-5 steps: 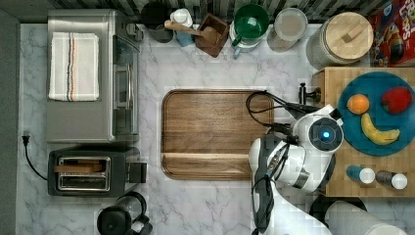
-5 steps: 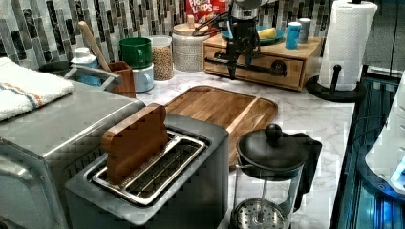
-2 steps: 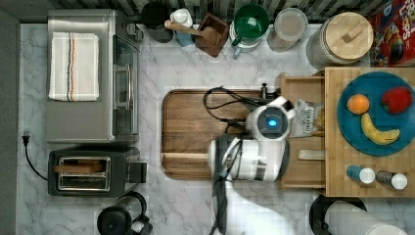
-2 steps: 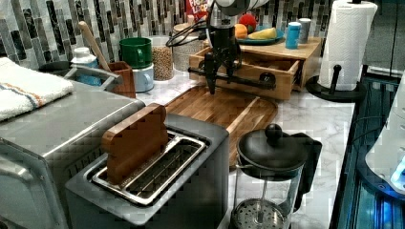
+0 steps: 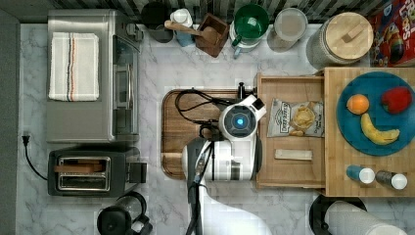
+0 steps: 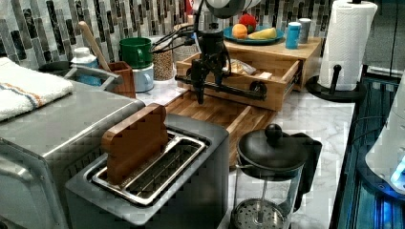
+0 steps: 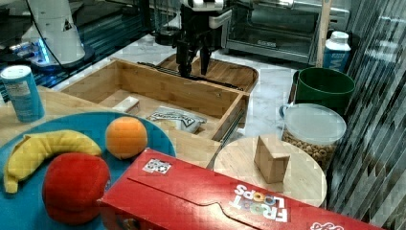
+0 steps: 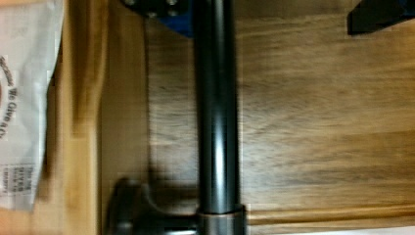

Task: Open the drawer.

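The drawer (image 5: 293,131) sits pulled out at the top view's three o'clock of the board (image 5: 181,132). The claw (image 7: 193,61) straddles its handle (image 8: 217,112) – fingers spread, apparently not clamped – the bar running crosswise between them.

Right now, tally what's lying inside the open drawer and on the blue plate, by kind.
Snack bags: 1
Small pale boxes: 1
Oranges: 1
Red fruits: 1
Bananas: 1
Total: 5

light wood drawer (image 5: 288,169), glossy black, seemingly metal handle (image 8: 217,112).
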Tool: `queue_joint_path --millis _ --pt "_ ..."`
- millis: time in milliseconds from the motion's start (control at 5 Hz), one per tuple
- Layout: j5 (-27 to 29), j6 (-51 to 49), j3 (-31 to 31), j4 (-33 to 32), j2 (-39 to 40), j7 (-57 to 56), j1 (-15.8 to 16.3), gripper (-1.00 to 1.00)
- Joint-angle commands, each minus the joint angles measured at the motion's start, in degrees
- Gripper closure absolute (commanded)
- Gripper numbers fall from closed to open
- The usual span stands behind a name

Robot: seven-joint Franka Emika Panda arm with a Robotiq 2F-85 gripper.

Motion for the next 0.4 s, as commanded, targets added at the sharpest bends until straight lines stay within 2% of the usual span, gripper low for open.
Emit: queue_joint_path --millis 200,400 --pt "5.83 -5.80 5.30 2.11 -2.98 6.21 3.80 -1.00" --pt "5.75 -5.78 5.65 2.11 -2.98 6.26 3.46 -1.00"
